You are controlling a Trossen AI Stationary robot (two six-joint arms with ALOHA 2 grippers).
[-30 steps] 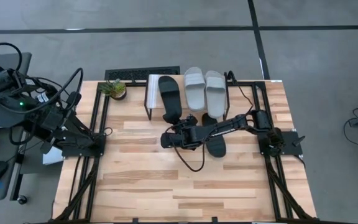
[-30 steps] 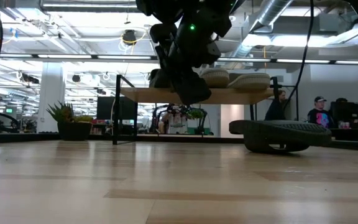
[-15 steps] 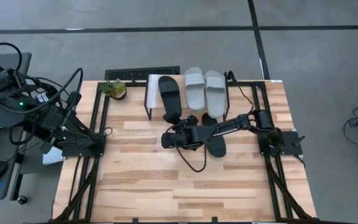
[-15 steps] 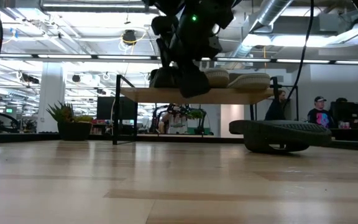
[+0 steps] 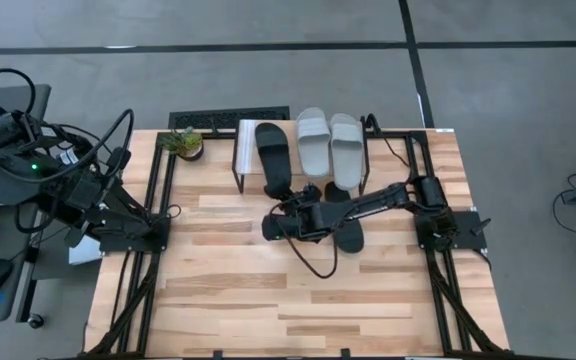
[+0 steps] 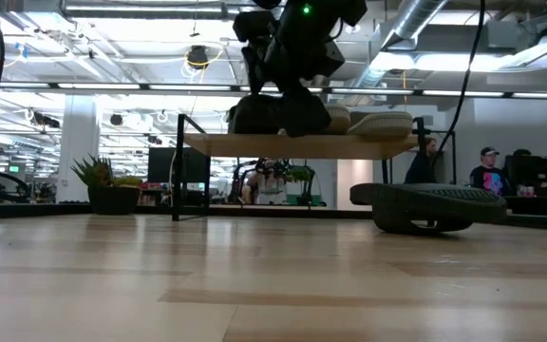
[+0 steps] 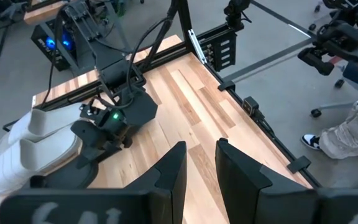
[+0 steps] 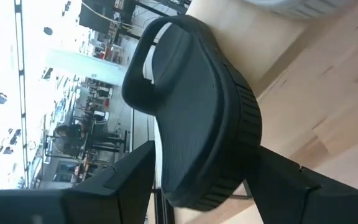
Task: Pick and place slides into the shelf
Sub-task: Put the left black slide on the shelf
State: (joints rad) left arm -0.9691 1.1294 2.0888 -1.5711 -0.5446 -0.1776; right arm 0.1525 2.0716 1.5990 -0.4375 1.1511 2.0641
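The shelf (image 5: 246,140) stands at the table's far edge; in the low view its plank (image 6: 254,144) sits on thin black legs. On it lie two grey slides (image 5: 314,140) (image 5: 346,148) and one black slide (image 5: 271,150), whose heel overhangs the near edge. A second black slide (image 5: 348,232) rests sole up on the table, right of centre (image 6: 425,204). My right gripper (image 5: 293,200) is at the shelved black slide's heel, at shelf-top height (image 6: 297,114). My left gripper (image 7: 201,155) waits open off the table's left side. My right gripper (image 8: 201,155) has the black slide's heel end (image 8: 210,186) between its two fingers, one finger (image 8: 126,180) above it and one under its sole. It comes level from the table's near side, along the slide. The slide's toe and strap (image 8: 145,56) lie on the shelf plank.
A potted plant (image 5: 184,142) stands left of the shelf and a black mat lies behind it. A cable loop (image 5: 313,262) hangs from the right arm over the table's middle. Black arm frames run along both sides. People (image 6: 487,166) stand far behind.
My right gripper has risen from below the shelf plank's level to above it, and has shifted a little toward the table's right edge. Its fingers stay around the black slide's heel.
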